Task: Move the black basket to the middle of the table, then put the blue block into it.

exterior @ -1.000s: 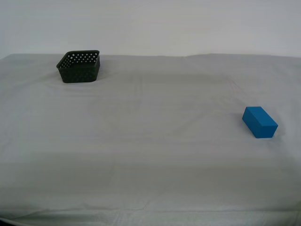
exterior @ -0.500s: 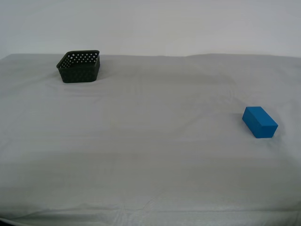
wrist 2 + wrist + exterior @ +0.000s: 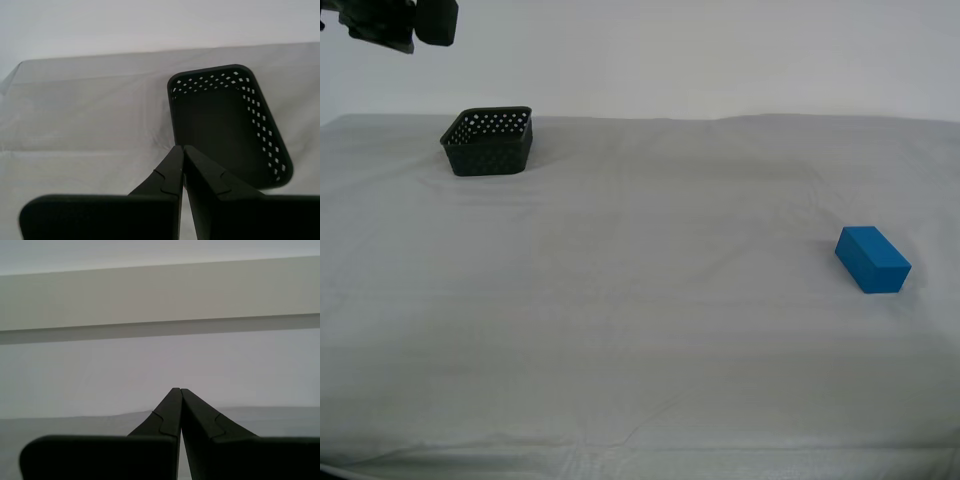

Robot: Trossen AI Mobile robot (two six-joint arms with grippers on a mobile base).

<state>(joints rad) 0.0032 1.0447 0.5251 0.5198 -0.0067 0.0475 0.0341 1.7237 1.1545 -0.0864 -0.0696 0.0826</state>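
Claw tips of my second gripper (image 3: 181, 150) were seen pressed together, holding nothing, with the black basket (image 3: 227, 122) just ahead and below, at the bench's (image 3: 640, 330) far corner. Nothing was judged done. The blue block (image 3: 872, 259) lay well apart. My first gripper (image 3: 178, 391) was likewise closed.

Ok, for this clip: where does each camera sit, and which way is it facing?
Exterior view: on the robot, facing across the table at the black basket and blue block; an arm shows at its upper left corner.
Second wrist view: on my second gripper, looking down at the basket; fingers closed.
First wrist view: on my first gripper, facing the wall; fingers closed.
Shared: the basket, in the exterior and second wrist views.
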